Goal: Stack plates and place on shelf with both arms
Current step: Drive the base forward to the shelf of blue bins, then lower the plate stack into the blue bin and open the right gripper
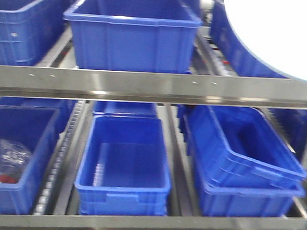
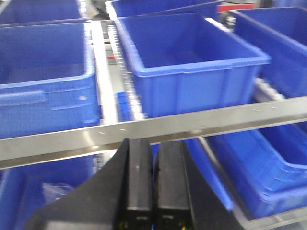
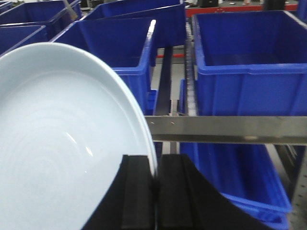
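Note:
A pale blue-white glossy plate (image 3: 62, 143) fills the left of the right wrist view, held on edge and tilted. My right gripper (image 3: 156, 160) is shut on its rim, in front of the shelf's steel front rail (image 3: 230, 128). In the front view the same plate (image 1: 283, 34) shows as a bright curved shape at the top right, above the shelf rail (image 1: 155, 86). In the left wrist view my left gripper (image 2: 153, 143) is shut with nothing between its fingers, just below the shelf rail (image 2: 192, 124).
Big blue crates stand on both shelf levels: one upper centre (image 1: 132, 33), one lower centre (image 1: 123, 168), stacked tilted ones lower right (image 1: 244, 162). A lower-left crate holds a plastic bag (image 1: 7, 161). Roller tracks (image 1: 62, 156) run between crates.

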`<state>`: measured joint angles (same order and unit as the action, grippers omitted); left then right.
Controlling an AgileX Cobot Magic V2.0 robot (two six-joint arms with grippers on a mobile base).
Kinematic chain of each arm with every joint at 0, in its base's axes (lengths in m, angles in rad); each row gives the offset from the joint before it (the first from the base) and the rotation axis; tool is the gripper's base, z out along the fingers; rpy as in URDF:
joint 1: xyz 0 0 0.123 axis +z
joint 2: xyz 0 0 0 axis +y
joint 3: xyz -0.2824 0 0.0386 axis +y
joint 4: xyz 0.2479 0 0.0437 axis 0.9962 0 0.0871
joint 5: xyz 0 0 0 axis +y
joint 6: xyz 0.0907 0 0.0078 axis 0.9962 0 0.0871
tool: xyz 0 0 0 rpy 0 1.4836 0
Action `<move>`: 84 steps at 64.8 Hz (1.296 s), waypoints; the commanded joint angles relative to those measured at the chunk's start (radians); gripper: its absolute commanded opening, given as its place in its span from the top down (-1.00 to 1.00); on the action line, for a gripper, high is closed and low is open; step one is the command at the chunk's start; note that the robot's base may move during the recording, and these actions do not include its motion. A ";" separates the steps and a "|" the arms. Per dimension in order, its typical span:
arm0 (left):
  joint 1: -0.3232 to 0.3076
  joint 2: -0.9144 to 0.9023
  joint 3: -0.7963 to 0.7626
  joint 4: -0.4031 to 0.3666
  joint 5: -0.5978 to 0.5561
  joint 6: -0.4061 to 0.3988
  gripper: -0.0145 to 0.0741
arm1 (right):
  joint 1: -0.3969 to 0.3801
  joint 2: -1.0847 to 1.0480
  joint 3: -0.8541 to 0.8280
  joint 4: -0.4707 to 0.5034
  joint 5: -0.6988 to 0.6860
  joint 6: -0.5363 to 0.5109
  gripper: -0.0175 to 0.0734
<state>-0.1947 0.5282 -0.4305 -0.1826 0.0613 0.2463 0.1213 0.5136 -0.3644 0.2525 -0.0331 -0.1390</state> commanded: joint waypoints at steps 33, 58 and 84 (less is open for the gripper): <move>0.000 0.000 -0.029 -0.004 -0.079 0.000 0.49 | -0.001 -0.001 -0.031 -0.004 -0.097 0.000 0.49; 0.000 0.000 -0.029 -0.004 -0.079 0.000 0.49 | -0.001 -0.001 -0.031 -0.004 -0.095 0.000 0.49; 0.000 0.008 -0.029 -0.004 -0.079 0.000 0.49 | -0.001 -0.001 -0.031 -0.004 -0.091 0.000 0.49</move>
<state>-0.1947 0.5282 -0.4305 -0.1826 0.0613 0.2463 0.1213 0.5136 -0.3644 0.2525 -0.0289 -0.1390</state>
